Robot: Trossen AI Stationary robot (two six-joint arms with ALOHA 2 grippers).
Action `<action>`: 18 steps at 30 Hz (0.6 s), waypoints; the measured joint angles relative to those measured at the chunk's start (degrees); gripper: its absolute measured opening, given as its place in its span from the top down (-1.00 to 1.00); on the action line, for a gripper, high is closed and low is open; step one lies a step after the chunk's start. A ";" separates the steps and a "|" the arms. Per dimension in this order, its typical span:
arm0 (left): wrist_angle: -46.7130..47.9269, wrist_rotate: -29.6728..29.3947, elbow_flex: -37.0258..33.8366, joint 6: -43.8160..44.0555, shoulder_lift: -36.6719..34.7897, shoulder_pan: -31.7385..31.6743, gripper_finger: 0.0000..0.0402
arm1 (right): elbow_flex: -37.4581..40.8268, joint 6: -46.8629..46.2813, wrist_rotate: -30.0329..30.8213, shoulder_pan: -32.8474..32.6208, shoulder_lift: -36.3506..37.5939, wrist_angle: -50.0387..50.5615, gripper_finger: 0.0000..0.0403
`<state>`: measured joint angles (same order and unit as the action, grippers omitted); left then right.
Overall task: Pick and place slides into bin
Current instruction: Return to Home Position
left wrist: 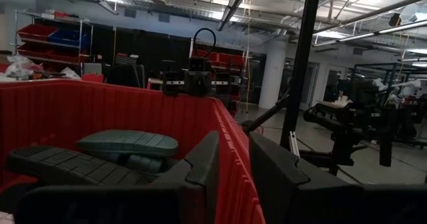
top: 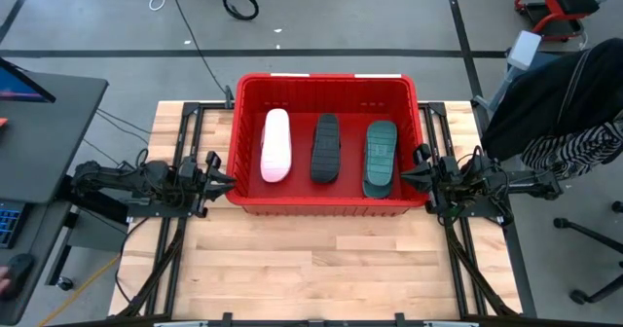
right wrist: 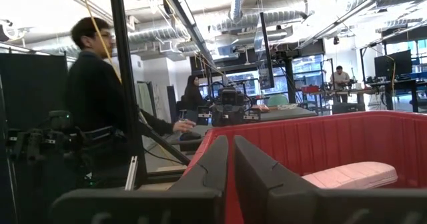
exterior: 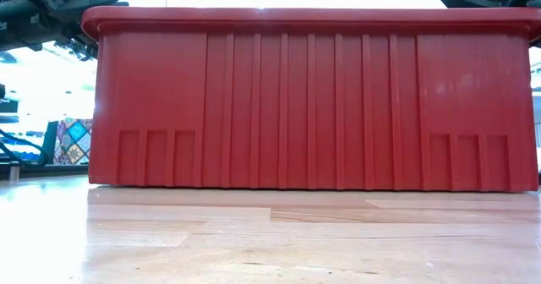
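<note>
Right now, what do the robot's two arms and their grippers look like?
The left arm and the right arm are dark, slim and jointed. Thin black cables trail near the left one's base. Each arm ends in a black gripper: the left gripper and the right gripper. In the wrist views the fingers are matte dark wedges that taper to the tip. No markings show.

A pale wooden desk [top: 321, 269] stands on a grey floor. Behind it a coiled black cable [top: 240, 3] lies on the floor, with a red wheeled stool [top: 555, 1] off to the right. A chair draped with dark and striped clothes [top: 574, 113] stands at the desk's right side. A screen [top: 19, 79] glows at the left. A person in dark clothes [right wrist: 100, 97] stands by a far counter, and a shelf [left wrist: 50, 41] holds red and blue crates.
</note>
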<state>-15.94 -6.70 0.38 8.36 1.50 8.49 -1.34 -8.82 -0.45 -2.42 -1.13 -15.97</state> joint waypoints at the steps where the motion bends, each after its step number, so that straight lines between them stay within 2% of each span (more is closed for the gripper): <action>1: 0.00 0.00 0.00 0.00 0.00 -0.02 0.56 | 0.00 0.02 0.00 0.00 0.00 0.00 0.85; 9: 0.00 0.00 0.00 0.00 0.00 0.00 0.61 | 0.00 0.02 0.00 0.00 0.00 0.01 0.85; 18: 0.00 0.00 0.00 0.00 0.00 0.00 0.55 | 0.00 0.02 0.00 0.00 0.00 0.02 0.85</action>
<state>-15.94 -6.70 0.38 8.36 1.50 8.48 -1.34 -8.80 -0.45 -2.42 -1.13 -15.94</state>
